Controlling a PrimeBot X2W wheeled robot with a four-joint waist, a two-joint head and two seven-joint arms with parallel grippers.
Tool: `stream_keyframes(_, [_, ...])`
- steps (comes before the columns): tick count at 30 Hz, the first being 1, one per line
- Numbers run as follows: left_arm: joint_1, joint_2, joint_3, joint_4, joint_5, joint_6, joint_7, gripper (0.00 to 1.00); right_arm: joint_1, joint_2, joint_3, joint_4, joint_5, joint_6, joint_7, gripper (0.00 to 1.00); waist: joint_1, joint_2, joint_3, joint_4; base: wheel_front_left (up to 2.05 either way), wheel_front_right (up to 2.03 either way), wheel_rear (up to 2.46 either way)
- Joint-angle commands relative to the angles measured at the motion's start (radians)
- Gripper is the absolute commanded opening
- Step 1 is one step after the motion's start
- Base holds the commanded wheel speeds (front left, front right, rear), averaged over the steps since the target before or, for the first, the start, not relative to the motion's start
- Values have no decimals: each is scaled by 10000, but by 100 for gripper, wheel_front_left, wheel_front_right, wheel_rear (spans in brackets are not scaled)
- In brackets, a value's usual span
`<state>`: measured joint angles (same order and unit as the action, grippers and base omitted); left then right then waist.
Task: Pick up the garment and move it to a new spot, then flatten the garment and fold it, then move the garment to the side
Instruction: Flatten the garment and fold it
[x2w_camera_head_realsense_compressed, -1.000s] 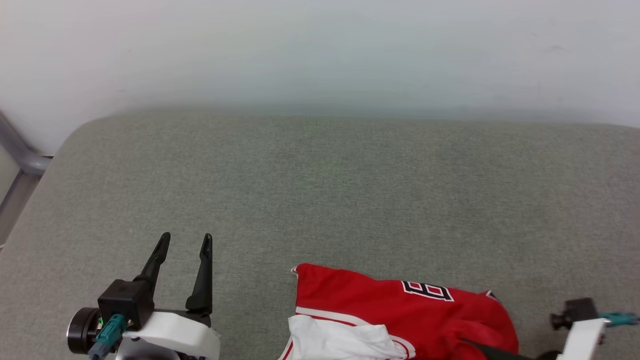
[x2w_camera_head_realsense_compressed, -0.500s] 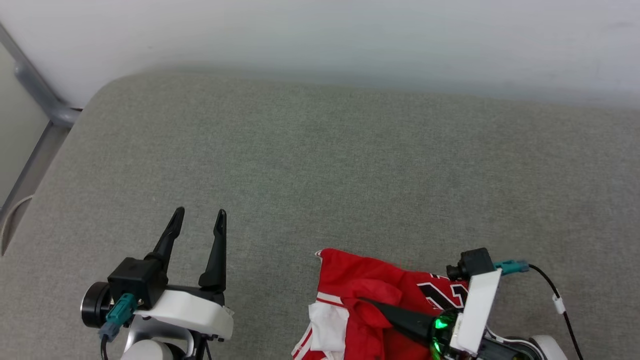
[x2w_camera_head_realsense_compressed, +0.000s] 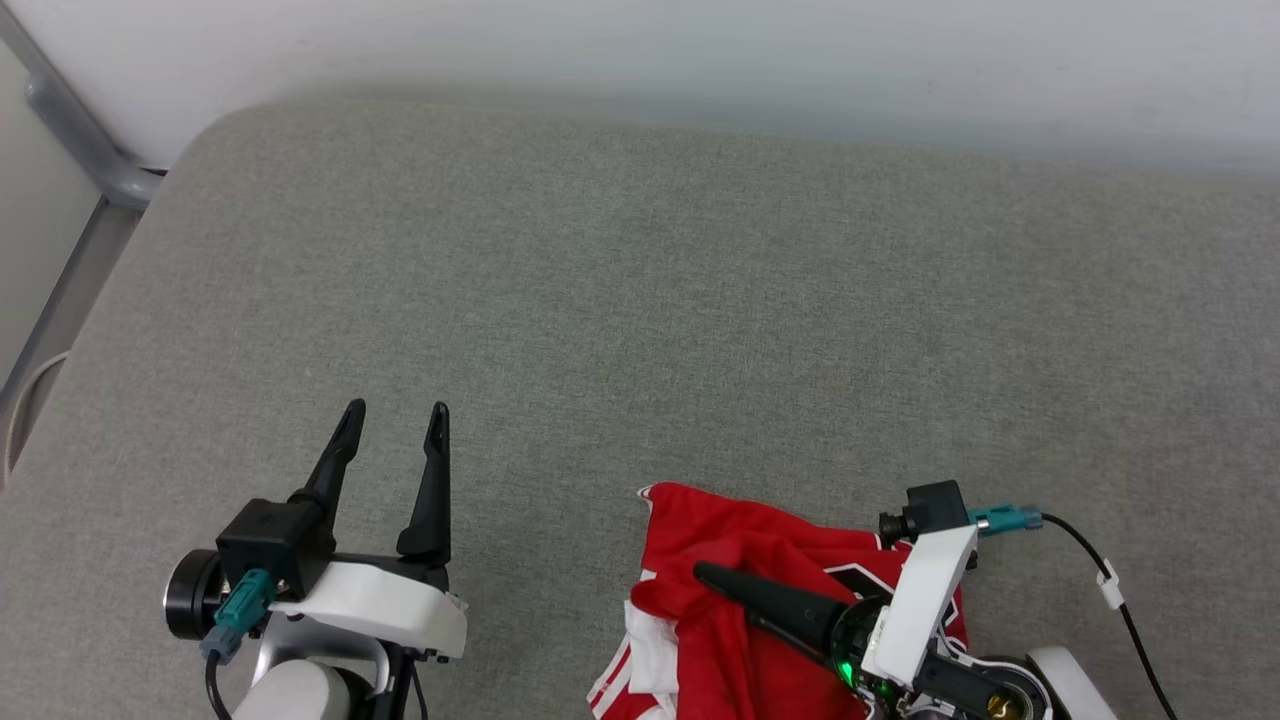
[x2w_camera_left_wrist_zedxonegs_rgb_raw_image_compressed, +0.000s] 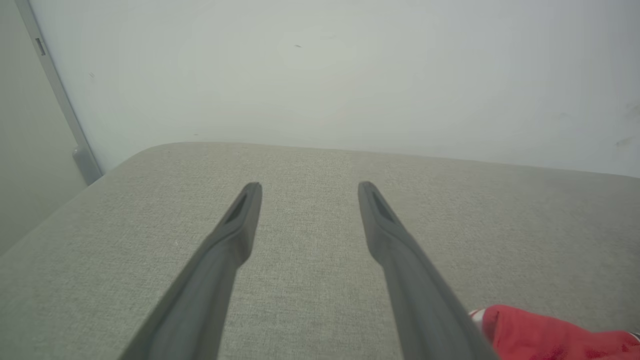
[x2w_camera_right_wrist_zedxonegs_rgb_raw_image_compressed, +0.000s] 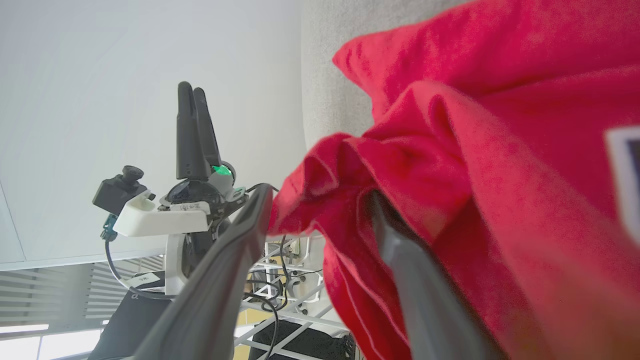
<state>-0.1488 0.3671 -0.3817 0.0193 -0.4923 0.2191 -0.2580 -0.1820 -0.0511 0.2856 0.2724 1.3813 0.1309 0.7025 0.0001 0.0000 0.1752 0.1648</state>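
Plainly the right gripper (x2w_camera_right_wrist_zedxonegs_rgb_raw_image_compressed: 317, 197) straddles the bunched shirt (x2w_camera_head_realsense_compressed: 760, 530), fingers spread, unclamped; the left gripper (x2w_camera_head_realsense_compressed: 396, 408), open, empty, sits well leftward.

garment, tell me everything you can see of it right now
The garment is a red shirt of soft, knit-looking cloth, with white sleeve fabric, red-white striped trim and part of some black, white-edged lettering showing. It lies crumpled and bunched, not flat, on the near part of the grey cushion, running off the head view's bottom edge. The right gripper pokes into the heap with its fingers apart, a ridge of red cloth between them.
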Motion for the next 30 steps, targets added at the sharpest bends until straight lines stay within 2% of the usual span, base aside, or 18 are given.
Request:
stream_keyframes(1, [-125, 0, 28, 10, 40, -46, -34, 100, -122, 12, 42, -112, -39, -5, -82, 100, -1, 0, -74, -72, 0, 0, 0])
stream_keyframes(7, [-58, 106, 35, 64, 91, -80, -51, 100, -187, -253, 204, -1346, -772, -5, -1033, 100, -1, 0, -359, -358, 0, 0, 0])
stream_keyframes(14, [124, 207, 42, 50, 102, -18, -39, 100, -60, -1037, -94, -2293, -3357, -5, -3486, 100, -1, 0, -634, -672, 0, 0, 0])
stream_keyframes(19, [247, 244, 77, 68, 141, 71, -50, 100, 356, -1402, -1196, -2279, -6117, -5, -5148, 100, -1, 0, -908, -903, 0, 0, 0])
stream_keyframes(24, [474, 282, 170, 34, 232, 165, -67, 100, 919, -1232, -2720, -2754, -8688, -5, -6148, 100, -1, 0, -1247, -1087, 0, 0, 0])
stream_keyframes(30, [898, 371, 262, -30, 371, 279, -79, 100, 1679, -818, -3698, -3622, -10674, -5, -6684, 100, -1, 0, -1736, -1292, 0, 0, 0])
